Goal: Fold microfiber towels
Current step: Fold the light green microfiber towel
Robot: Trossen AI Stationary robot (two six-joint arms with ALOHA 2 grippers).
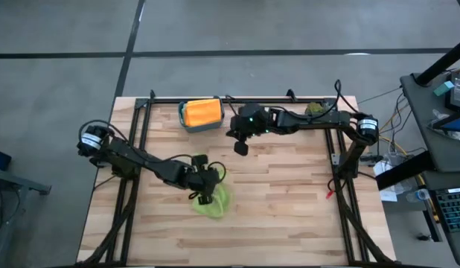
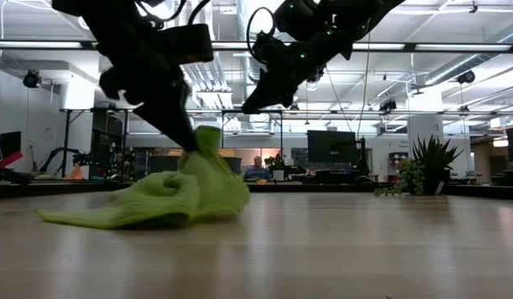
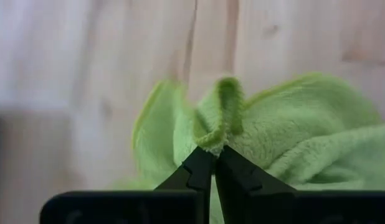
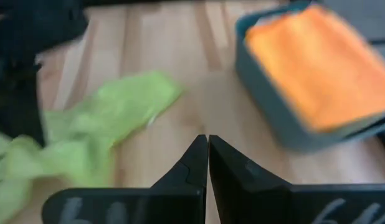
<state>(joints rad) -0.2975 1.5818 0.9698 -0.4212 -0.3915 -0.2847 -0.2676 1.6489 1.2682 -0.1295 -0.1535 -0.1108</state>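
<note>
A lime green microfiber towel (image 1: 214,202) lies crumpled on the wooden table a little left of its middle, also seen in the low view (image 2: 157,199). My left gripper (image 1: 205,195) is shut on it. My right gripper (image 1: 241,147) hangs shut and empty above the table, just right of the teal bin (image 1: 187,123), and its wrist view looks down on the towel (image 4: 105,118). An orange towel (image 1: 202,112) lies folded inside the bin. My left gripper pinches a bunched fold of the towel's hemmed edge (image 3: 212,135) between its two fingertips (image 3: 199,163). The fingers slant down from the table's left side. The pinched part stands up as a peak (image 2: 208,139), and the rest of the towel lies slack and crumpled on the table.
The teal bin stands at the table's far edge, left of centre. A small green plant sprig (image 1: 315,109) lies at the far right. Bare wood stretches over the table's right half and near edge. A dark frame rail (image 1: 245,99) runs along the far edge.
</note>
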